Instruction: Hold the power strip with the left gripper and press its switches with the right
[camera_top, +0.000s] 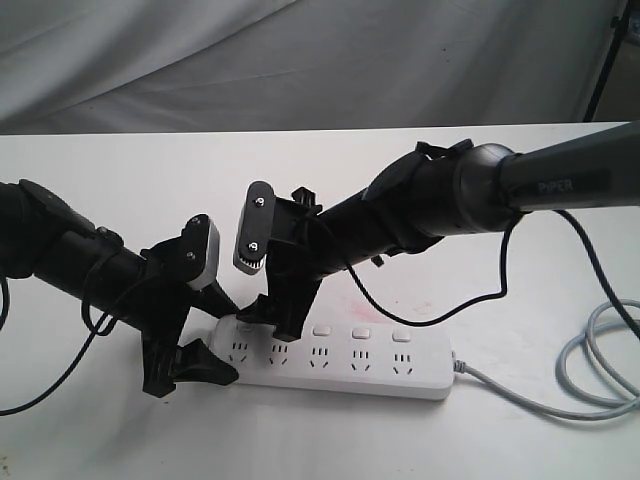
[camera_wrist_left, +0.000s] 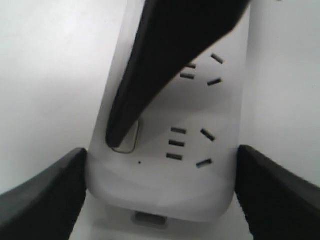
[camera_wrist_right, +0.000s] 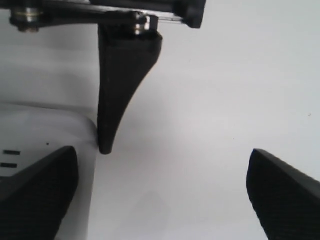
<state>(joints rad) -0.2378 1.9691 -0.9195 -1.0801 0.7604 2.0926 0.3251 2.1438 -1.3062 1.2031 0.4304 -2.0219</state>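
The white power strip (camera_top: 345, 362) lies flat on the table, its grey cord (camera_top: 590, 385) looping off to the right. My left gripper (camera_top: 228, 342) is shut on the strip's left end, and in the left wrist view the left gripper (camera_wrist_left: 160, 170) has a jaw against each long side of the power strip (camera_wrist_left: 200, 185). My right gripper (camera_top: 268, 322) stands open above that same end. One of its black fingers (camera_wrist_left: 165, 60) rests its tip on the end switch (camera_wrist_left: 132, 144). The three rightmost switches (camera_top: 361, 333) show uncovered in a row. In the right wrist view the right gripper (camera_wrist_right: 162, 190) spreads wide, with the power strip (camera_wrist_right: 45, 135) under one jaw.
The white table (camera_top: 520, 200) carries a faint pink stain (camera_top: 420, 305) behind the strip. A grey cloth (camera_top: 300, 60) hangs at the back. A dark stand leg (camera_top: 605, 60) is at the far right. One left-gripper finger (camera_wrist_right: 117, 90) shows beside the strip's end.
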